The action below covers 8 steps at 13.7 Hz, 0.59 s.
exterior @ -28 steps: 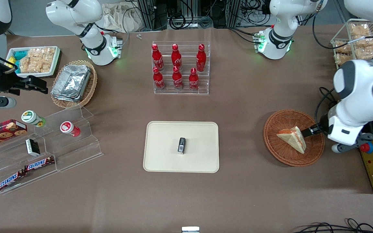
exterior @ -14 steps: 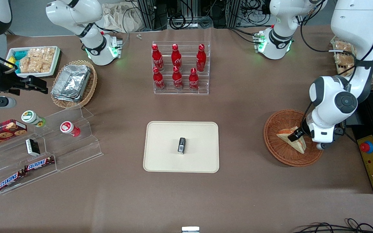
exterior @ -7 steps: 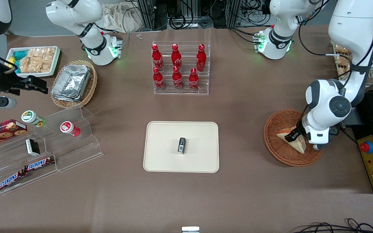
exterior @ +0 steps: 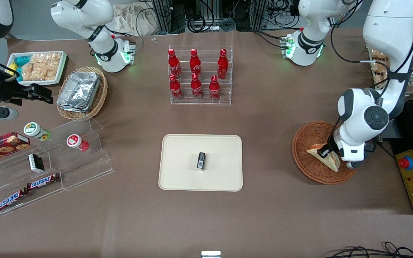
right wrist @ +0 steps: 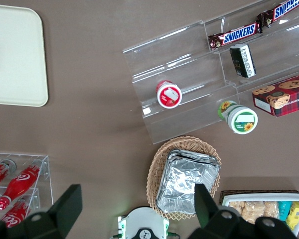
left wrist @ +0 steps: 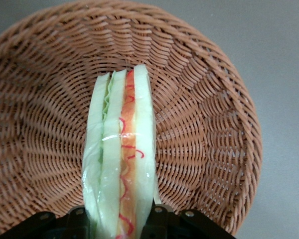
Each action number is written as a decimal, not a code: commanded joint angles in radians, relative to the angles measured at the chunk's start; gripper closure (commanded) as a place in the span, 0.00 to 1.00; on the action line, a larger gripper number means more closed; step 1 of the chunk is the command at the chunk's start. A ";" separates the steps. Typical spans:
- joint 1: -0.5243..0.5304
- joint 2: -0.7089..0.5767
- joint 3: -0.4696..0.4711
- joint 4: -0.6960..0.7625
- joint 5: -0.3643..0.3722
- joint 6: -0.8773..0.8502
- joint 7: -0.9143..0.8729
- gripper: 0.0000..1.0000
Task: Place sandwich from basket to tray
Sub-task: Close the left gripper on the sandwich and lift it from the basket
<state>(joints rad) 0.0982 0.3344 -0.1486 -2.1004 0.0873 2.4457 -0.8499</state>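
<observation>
The wrapped sandwich (exterior: 314, 151) stands on edge in the round reddish-brown basket (exterior: 307, 137), toward the working arm's end of the table. My left gripper (exterior: 323, 153) is down in the basket, its black fingers (left wrist: 80, 215) pressed against both bread faces. In the left wrist view the sandwich (left wrist: 122, 149) shows pale bread with green and red-orange layers, held between the jaws of the gripper (left wrist: 117, 220) over the basket weave (left wrist: 204, 124). The cream tray (exterior: 181, 154) lies at the table's middle, with a small dark packet (exterior: 201, 160) on it.
A clear rack of red bottles (exterior: 199, 75) stands farther from the camera than the tray. A yellow control box with a red button (exterior: 412, 178) sits beside the basket. Toward the parked arm's end are an acrylic shelf of snacks (exterior: 48, 168) and a foil-filled oval basket (exterior: 81, 91).
Over two seconds my left arm lowered over the basket and the gripper came down onto the sandwich; since half a second ago it has only settled slightly lower.
</observation>
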 commanded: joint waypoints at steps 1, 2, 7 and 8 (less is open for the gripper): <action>-0.008 -0.046 -0.002 0.097 0.009 -0.169 0.043 1.00; -0.008 -0.058 -0.006 0.144 0.009 -0.241 0.079 1.00; -0.008 -0.072 -0.074 0.440 0.012 -0.587 0.273 1.00; -0.009 -0.068 -0.103 0.495 0.015 -0.638 0.311 1.00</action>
<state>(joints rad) 0.0946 0.2479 -0.2130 -1.7252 0.0888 1.9135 -0.6073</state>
